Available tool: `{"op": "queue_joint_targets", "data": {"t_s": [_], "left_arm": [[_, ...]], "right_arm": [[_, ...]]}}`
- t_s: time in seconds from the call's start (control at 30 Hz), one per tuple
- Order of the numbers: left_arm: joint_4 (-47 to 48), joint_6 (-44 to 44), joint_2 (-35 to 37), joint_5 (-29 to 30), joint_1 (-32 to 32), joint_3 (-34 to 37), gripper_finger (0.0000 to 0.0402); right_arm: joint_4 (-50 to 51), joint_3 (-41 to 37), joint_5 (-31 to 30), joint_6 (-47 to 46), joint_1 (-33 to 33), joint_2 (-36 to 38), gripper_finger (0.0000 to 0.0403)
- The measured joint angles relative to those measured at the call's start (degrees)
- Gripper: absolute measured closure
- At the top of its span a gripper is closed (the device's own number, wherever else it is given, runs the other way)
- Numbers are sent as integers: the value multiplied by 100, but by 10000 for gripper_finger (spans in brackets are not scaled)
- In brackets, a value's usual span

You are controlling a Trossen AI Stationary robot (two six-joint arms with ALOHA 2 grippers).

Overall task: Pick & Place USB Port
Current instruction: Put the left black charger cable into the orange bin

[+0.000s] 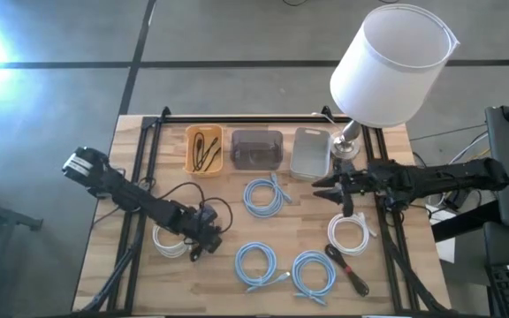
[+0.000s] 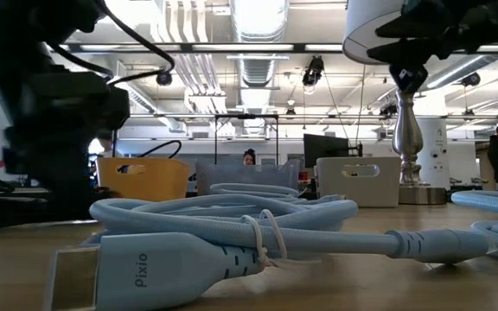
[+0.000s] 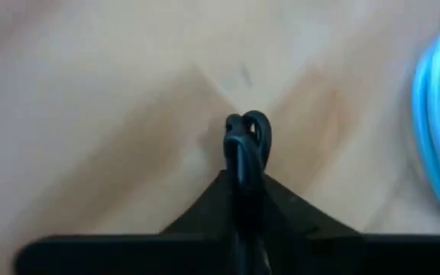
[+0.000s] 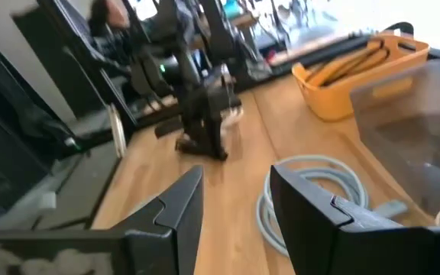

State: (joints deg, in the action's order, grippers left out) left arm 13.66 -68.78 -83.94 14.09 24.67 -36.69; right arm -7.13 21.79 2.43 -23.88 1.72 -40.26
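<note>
My left arm's own black cable (image 1: 208,210) hangs in loose loops over the table's left half, beside a white coil (image 1: 170,241). My left gripper (image 1: 198,247) points down at the table there, shut, with a small black loop (image 3: 247,131) at its fingertips. My right gripper (image 1: 329,191) hovers open above the table's right half, in front of the grey bin (image 1: 310,153); its fingers (image 4: 176,210) touch nothing. A black plug and cable (image 1: 346,268) lies near the right front, below a white coil (image 1: 349,234). My left gripper has a small loop of black cable (image 3: 247,131) pinched between its fingertips, coming from above and pointing down. The loop sits just over the wooden tabletop. I cannot tell whether it is lifted clear, and the rest of the cable is hidden behind the gripper.
Three blue coils (image 1: 263,195) (image 1: 256,266) (image 1: 313,272) lie mid-table; one plug (image 2: 145,268) fills the low view. A yellow bin (image 1: 203,148), a dark clear bin (image 1: 256,148) and the grey bin line the far edge. A lamp (image 1: 392,64) stands far right.
</note>
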Motion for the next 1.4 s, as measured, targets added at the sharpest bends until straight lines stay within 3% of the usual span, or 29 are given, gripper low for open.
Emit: {"op": "queue_joint_targets", "data": {"t_s": [0.17,0.43,0.6,0.73,0.97,1.17,1.4], "left_arm": [[-8,327,634,1390,-18,7,373],[98,1384,1949,2915,-304,7,354],[109,2277,2598,3934,-686,7,365],[113,2815,2973,4336,-1283,7,365],[134,3223,2953,4010,-2907,9,362],[125,3266,2425,2445,-4370,24,359],[-153,3266,1490,1908,-4986,31,354]], "right_arm": [[26,469,0,80,0,-893,254],[112,1088,16,198,2,-2077,254],[362,1395,65,430,14,-2605,254],[610,1596,68,542,15,-2945,254],[656,1942,77,547,20,-3439,254],[700,2072,79,547,20,-3744,254],[707,2086,79,547,28,-3959,254]]}}
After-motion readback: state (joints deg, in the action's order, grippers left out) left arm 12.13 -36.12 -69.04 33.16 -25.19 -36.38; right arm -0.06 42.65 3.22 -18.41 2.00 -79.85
